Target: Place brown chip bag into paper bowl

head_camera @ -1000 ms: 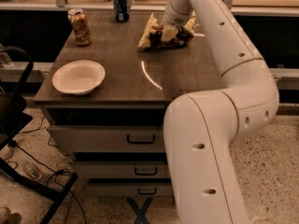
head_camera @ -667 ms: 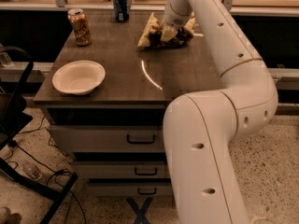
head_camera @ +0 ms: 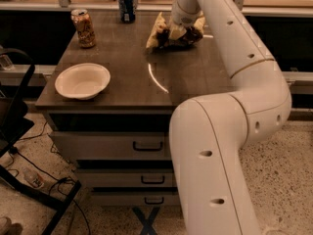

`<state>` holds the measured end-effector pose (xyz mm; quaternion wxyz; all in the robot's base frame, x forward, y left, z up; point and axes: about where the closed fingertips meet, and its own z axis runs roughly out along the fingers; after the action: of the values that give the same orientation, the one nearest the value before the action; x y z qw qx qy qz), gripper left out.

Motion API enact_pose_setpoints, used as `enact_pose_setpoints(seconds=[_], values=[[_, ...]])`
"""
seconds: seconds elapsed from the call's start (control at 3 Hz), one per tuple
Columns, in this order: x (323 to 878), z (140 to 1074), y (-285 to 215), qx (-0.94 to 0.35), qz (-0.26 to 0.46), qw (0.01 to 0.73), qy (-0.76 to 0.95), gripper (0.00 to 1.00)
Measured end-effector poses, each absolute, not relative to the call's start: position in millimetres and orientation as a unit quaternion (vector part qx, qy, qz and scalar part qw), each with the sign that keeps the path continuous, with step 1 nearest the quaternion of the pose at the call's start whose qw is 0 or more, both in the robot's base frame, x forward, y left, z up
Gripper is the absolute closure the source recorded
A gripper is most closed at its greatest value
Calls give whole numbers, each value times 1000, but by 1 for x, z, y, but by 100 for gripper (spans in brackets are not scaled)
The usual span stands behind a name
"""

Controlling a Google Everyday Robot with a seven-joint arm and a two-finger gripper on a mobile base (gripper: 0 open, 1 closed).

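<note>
One tool on brown chip bag, bag partly hidden

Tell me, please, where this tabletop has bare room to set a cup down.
Best is the tabletop's middle, bordered by the paper bowl, tan can, blue can and brown chip bag. The front edge between bowl and arm is bare too. The back right is crowded: the gripper sits at the bag.

Brown chip bag with pale yellow ends under the white claw; off-white paper bowl; dark table.
</note>
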<state>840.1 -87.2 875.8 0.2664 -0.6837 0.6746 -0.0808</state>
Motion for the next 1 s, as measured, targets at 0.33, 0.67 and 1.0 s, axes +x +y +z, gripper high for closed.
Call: enact_pose_setpoints(seconds=[0.33, 0.67, 1.0], values=[[830, 896, -96, -685, -87, 266, 673, 100], [806, 941, -107, -689, -99, 270, 665, 100], [785, 975, -110, -698, -100, 284, 650, 100]])
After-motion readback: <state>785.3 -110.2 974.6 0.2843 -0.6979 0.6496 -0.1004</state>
